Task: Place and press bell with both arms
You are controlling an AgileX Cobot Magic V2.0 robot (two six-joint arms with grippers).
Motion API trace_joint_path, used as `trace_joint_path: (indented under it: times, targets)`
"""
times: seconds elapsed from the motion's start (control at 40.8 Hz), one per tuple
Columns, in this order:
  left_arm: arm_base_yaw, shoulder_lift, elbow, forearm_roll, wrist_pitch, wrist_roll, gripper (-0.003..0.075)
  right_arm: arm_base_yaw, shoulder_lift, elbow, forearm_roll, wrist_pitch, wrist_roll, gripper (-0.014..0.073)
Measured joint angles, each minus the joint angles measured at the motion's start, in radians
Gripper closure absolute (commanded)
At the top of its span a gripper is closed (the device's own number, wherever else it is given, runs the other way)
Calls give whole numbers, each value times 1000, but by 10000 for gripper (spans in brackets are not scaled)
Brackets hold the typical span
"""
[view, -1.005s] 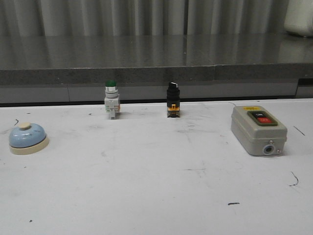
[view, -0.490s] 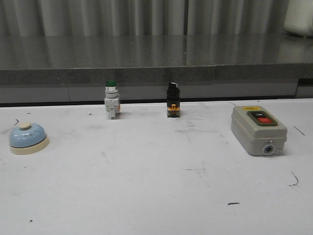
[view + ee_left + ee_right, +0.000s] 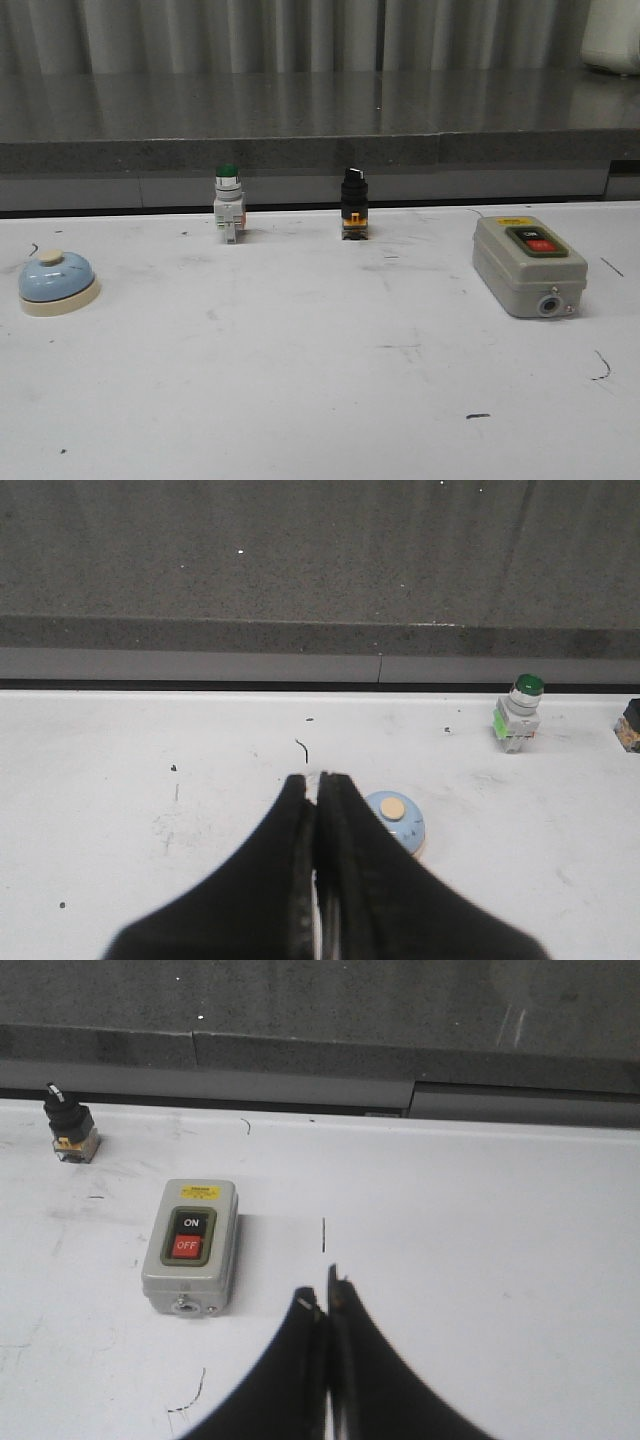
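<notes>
four items on the white table (image 3: 320,400), no arm showing in the front view. bell (image 3: 58,283) sits at the far-left side, upright, light-blue glossy dome on a cream base with a cream button on top, well apart from everything else. green-capped pushbutton (image 3: 228,203) and black selector switch (image 3: 353,204) stand along the far edge, grey switch box (image 3: 528,265) with on/off buttons is over on the right. left gripper (image 3: 318,810) has its fingers pressed together, nothing between them; in its wrist view the bell (image 3: 394,820) lies just beyond and beside the tips, not touched. right gripper (image 3: 325,1310) fingers are also together and empty, with the switch box (image 3: 190,1248) near them but clear. judgement: nothing started yet, bell not picked up or pressed. handling guess: small, rigid, probably light, so it could skate on the smooth table if nudged from one side. dome is glossy and curved, so a pinch high up likely slips off; better to take it low, across the cream base rim where the sides are flatter. avoid squeezing over the button, that would ring it early. left arm is the obvious one to grab it, fingers need to spread first. press later should come straight down on the button, with the base sitting flat.
</notes>
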Motion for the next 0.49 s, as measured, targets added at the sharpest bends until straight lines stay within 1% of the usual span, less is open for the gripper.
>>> trace_joint_path:
  times: [0.049, 0.098, 0.172, 0.245, 0.27, 0.319, 0.343, 0.368, 0.417, 0.441, 0.49]
  targets:
    - [0, 0, 0, 0, 2, 0, 737, 0, 7, 0, 0, 0, 0, 647]
    - [0, 0, 0, 0, 4, 0, 716, 0, 12, 0, 0, 2, 0, 604]
    - [0, 0, 0, 0, 16, 0, 641, 0, 14, 0, 0, 4, 0, 475]
    - [0, 0, 0, 0, 23, 0, 519, 0, 16, 0, 0, 4, 0, 303]
    - [0, 0, 0, 0, 24, 0, 460, 0, 16, 0, 0, 4, 0, 230]
    - [0, 0, 0, 0, 26, 0, 354, 0, 16, 0, 0, 4, 0, 113]
    - [0, 0, 0, 0, 26, 0, 301, 0, 16, 0, 0, 4, 0, 71]
    - [0, 0, 0, 0, 26, 0, 267, 0, 16, 0, 0, 4, 0, 27]
    - [0, 0, 0, 0, 26, 0, 203, 0, 16, 0, 0, 4, 0, -33]
    - [0, 0, 0, 0, 26, 0, 192, 0, 16, 0, 0, 4, 0, -42]
    - [0, 0, 0, 0, 26, 0, 196, 0, 16, 0, 0, 4, 0, -40]
